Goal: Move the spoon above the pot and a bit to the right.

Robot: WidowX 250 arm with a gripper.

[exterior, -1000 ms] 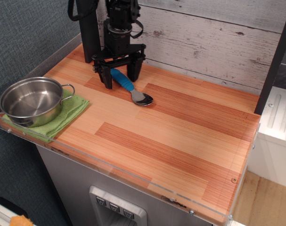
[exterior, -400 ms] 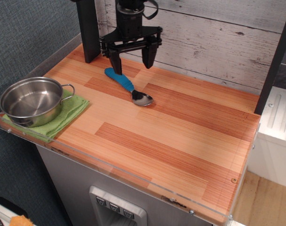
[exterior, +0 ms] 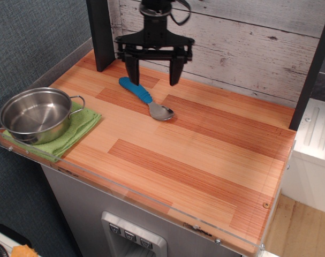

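The spoon (exterior: 143, 98) lies flat on the wooden table top, its blue handle pointing back-left and its shiny bowl to the front right. The shiny steel pot (exterior: 36, 114) stands at the left edge on a green cloth (exterior: 76, 131), well to the left and in front of the spoon. My gripper (exterior: 153, 79) hangs above the spoon's handle, near the back wall. Its jaws are spread wide and hold nothing.
A black post (exterior: 99, 33) stands at the back left, close to the gripper. A white plank wall (exterior: 242, 48) runs along the back. A clear plastic lip (exterior: 146, 201) edges the table's front and left sides.
The gripper let go of the spoon's handle, rose away from the table and shifted a little to the right. The spoon stays on the table.
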